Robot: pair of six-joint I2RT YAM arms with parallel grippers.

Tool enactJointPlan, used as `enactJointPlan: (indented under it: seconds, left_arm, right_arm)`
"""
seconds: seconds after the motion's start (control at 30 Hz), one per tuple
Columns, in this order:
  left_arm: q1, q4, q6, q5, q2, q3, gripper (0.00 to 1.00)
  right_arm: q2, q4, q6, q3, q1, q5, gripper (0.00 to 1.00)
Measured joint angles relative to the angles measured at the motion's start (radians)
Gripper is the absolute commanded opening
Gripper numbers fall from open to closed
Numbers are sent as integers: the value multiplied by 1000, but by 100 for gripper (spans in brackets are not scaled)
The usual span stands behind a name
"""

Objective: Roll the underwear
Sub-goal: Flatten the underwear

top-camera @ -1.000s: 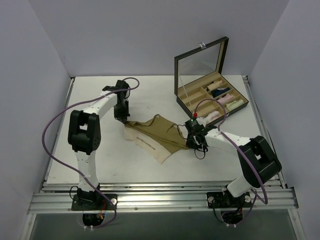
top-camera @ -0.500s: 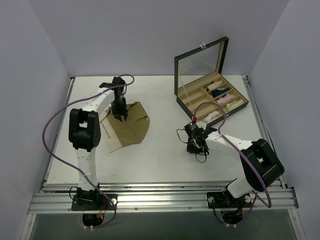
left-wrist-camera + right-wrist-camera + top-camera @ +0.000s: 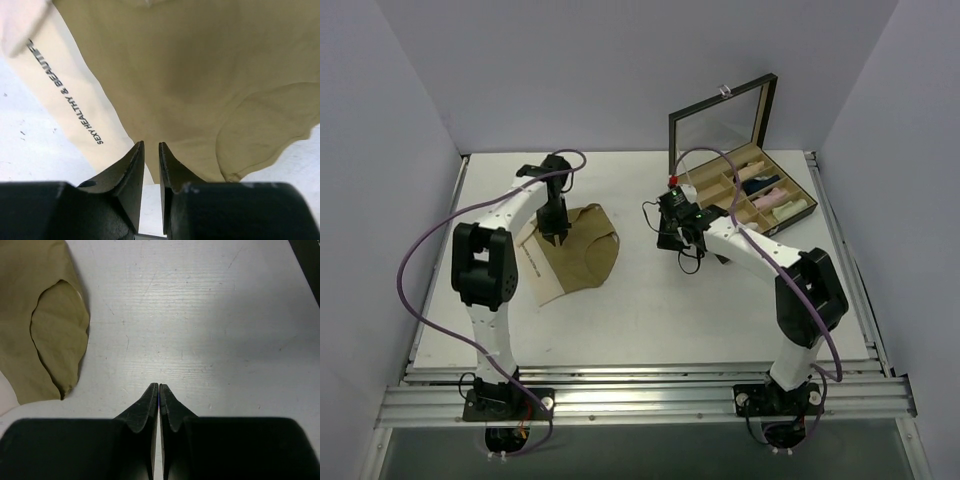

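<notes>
The tan-beige cloth briefs with the paler printed band [image 3: 572, 257] are spread flat on the white table [image 3: 650, 310], probably ready for rolling. Left gripper [image 3: 150, 150] hovers over them, barely parted, holding nothing. To the right, right gripper [image 3: 158, 388] is pinched closed and empty near the open divided storage box [image 3: 745, 190].

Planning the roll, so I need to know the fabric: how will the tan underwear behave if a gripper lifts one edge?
The tan underwear is likely floppy: it lies flat, its edge folded over. Probably light and thin, so it should drape and sag. Its paler band looks a little firmer.
</notes>
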Motion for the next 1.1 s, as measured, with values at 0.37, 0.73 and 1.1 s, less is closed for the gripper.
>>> enactJointPlan:
  seconds: [0.37, 0.73, 1.1]
  left_arm:
    - [-202, -35, -95, 18, 88, -100, 26]
    - [-354, -35, -201, 220, 174, 21, 27]
    - [-349, -78, -154, 309, 205, 435, 34]
  right_arm:
    - [-94, -21, 4, -105, -3, -3, 1]
    - [-244, -22, 8, -243, -48, 2, 1]
    - [-305, 51, 74, -359, -18, -5, 1]
